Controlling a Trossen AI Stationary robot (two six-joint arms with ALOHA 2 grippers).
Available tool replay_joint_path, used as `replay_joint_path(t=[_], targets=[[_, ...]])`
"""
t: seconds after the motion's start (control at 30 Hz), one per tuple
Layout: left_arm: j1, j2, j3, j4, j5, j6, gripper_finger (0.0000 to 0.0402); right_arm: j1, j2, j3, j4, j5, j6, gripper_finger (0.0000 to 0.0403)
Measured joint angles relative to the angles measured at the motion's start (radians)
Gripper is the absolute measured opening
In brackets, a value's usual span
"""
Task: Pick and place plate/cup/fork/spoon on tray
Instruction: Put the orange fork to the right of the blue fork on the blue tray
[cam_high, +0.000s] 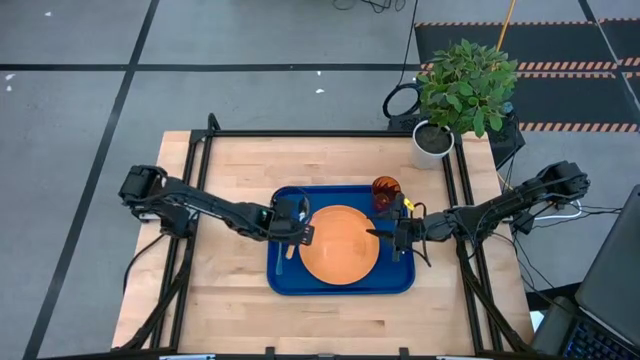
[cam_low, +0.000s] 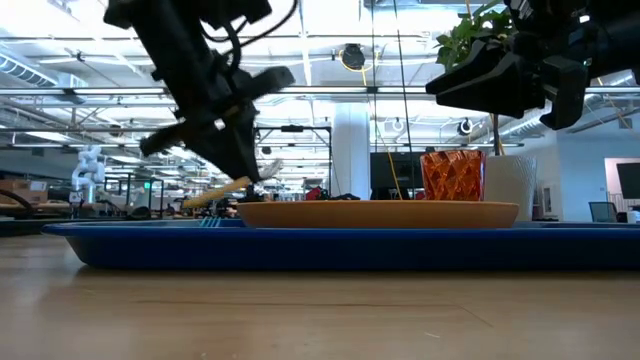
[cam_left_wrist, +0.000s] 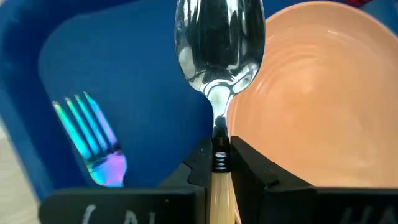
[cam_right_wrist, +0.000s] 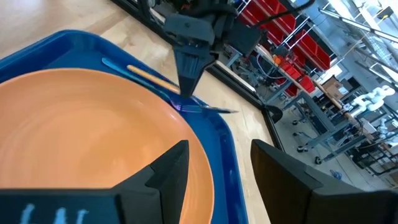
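Note:
The blue tray (cam_high: 285, 282) lies mid-table with the orange plate (cam_high: 340, 245) on it. The orange-red cup (cam_high: 386, 191) stands in the tray's far right corner. The light-blue fork (cam_left_wrist: 93, 134) lies flat on the tray floor left of the plate. My left gripper (cam_high: 297, 230) hovers over the tray's left part, shut on the spoon (cam_left_wrist: 219, 43), between fork and plate. My right gripper (cam_high: 378, 234) is open and empty above the plate's right edge; it also shows in its wrist view (cam_right_wrist: 214, 165). My left gripper pinches the spoon between its two fingers at the handle's top (cam_left_wrist: 219, 160), where the orange handle meets the silver neck. The fingers come from above, slanting down. The spoon is tilted and held above the tray rim, its handle (cam_low: 215, 194) sticking out toward the left.
A potted plant in a white pot (cam_high: 434, 138) stands at the table's far right corner. Black frame rails (cam_high: 200, 200) run along the table's left and right sides. Bare wood (cam_high: 330, 320) lies in front of the tray.

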Motion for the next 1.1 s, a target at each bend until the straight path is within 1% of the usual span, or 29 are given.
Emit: replay_joint_path(t=[0.1,0.27,0.57,0.8,0.9,1.1], targets=[[0.000,0.036,0.000,0.014,0.005,-0.026,0.0042,0.000,0.000,0.000,0.000,0.000,-0.003,0.0169],[0.000,0.074,0.000,0.014,0.029,-0.077,0.0035,0.000,0.000,0.000,0.004,0.000,-0.026,0.0169],[0.000,0.086,0.001,-0.027,0.041,-0.184,0.0037,-0.006,0.000,0.000,0.051,-0.005,-0.135,0.0169],[-0.001,0.086,0.001,-0.041,0.041,-0.247,0.0039,-0.071,0.000,0.000,0.042,-0.133,-0.123,0.0169],[-0.001,0.086,0.001,-0.042,0.060,-0.266,0.0040,-0.090,0.000,0.000,0.036,-0.156,-0.098,0.0169],[-0.012,0.086,0.001,-0.059,0.066,-0.312,0.0041,-0.096,0.000,0.000,-0.012,-0.158,-0.066,0.0169]])
